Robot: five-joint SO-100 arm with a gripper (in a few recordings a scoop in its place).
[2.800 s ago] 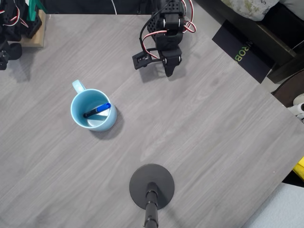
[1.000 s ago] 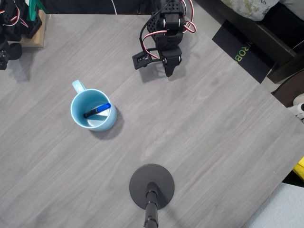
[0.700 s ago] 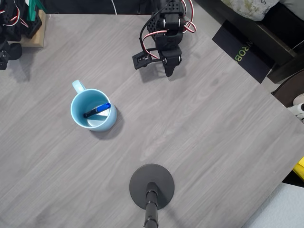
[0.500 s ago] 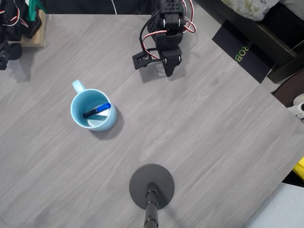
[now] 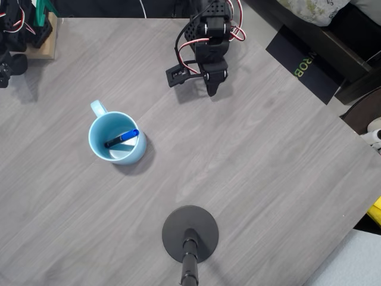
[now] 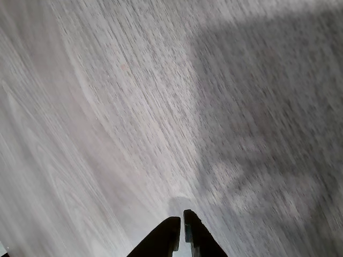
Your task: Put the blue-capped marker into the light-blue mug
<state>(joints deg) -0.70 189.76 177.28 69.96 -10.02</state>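
Blue-capped marker (image 5: 122,139), a short thin pen with a dark barrel and a bright blue cap, lies slanted inside the light-blue mug (image 5: 116,138), its cap toward the mug's right wall and its dark end toward the lower left of the pale glossy inside, as the overhead view shows. At the far left of that view, a pale wooden block (image 5: 46,39) sits at the top corner of the grey wood-grain table (image 5: 250,161) with dark hardware on it. The round sky-blue ceramic mug stands upright left of centre, its small loop handle pointing up and to the left, with open tabletop all around it. Lower and further right, near the bottom edge, a black round stand base (image 5: 190,233) rests on the table with a dark pole rising from it toward the camera; it is well apart from the mug. My black arm, with red and white wires, is folded up at the top edge right of the mug, and my gripper (image 5: 212,89) points down at the table, well apart from the mug and the stand. In my wrist view the two dark fingertips of my gripper (image 6: 180,227) are together with barely a slit between them, holding nothing, above bare grey table. Off the table's upper right corner lies a flat black box (image 5: 303,65) with green lettering.
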